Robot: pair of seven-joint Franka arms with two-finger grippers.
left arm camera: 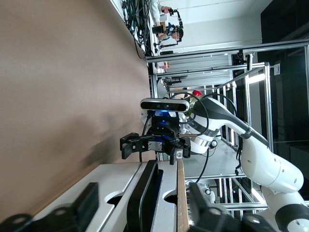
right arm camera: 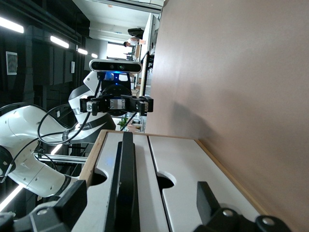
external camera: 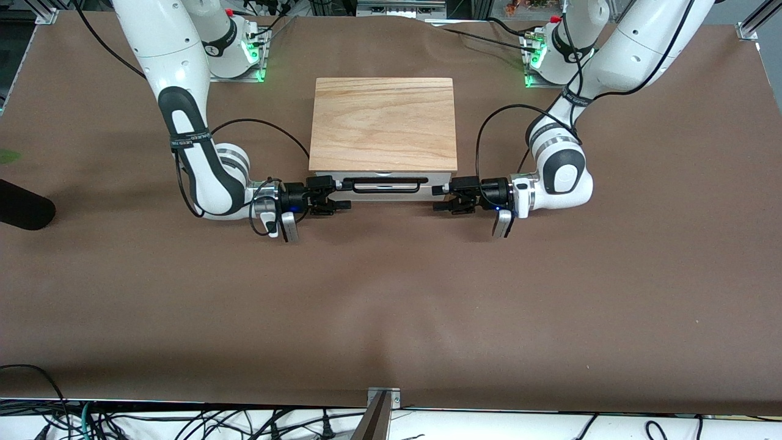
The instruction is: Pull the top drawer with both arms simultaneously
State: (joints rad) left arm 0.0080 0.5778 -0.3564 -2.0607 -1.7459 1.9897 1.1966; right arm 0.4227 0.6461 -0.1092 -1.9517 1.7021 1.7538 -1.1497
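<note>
The top drawer has a white front and a long black wire handle, and sits under the cabinet's light-wood top slab. It looks pushed in. My right gripper is open at the handle's end toward the right arm. My left gripper is open at the handle's other end. In the left wrist view the handle runs between my open left gripper's fingers. In the right wrist view the handle runs between my open right gripper's fingers.
A second white drawer panel lies below the top one. The cabinet stands on a brown table cover. A black object lies at the table's left edge. A metal bracket sits at the table's near edge.
</note>
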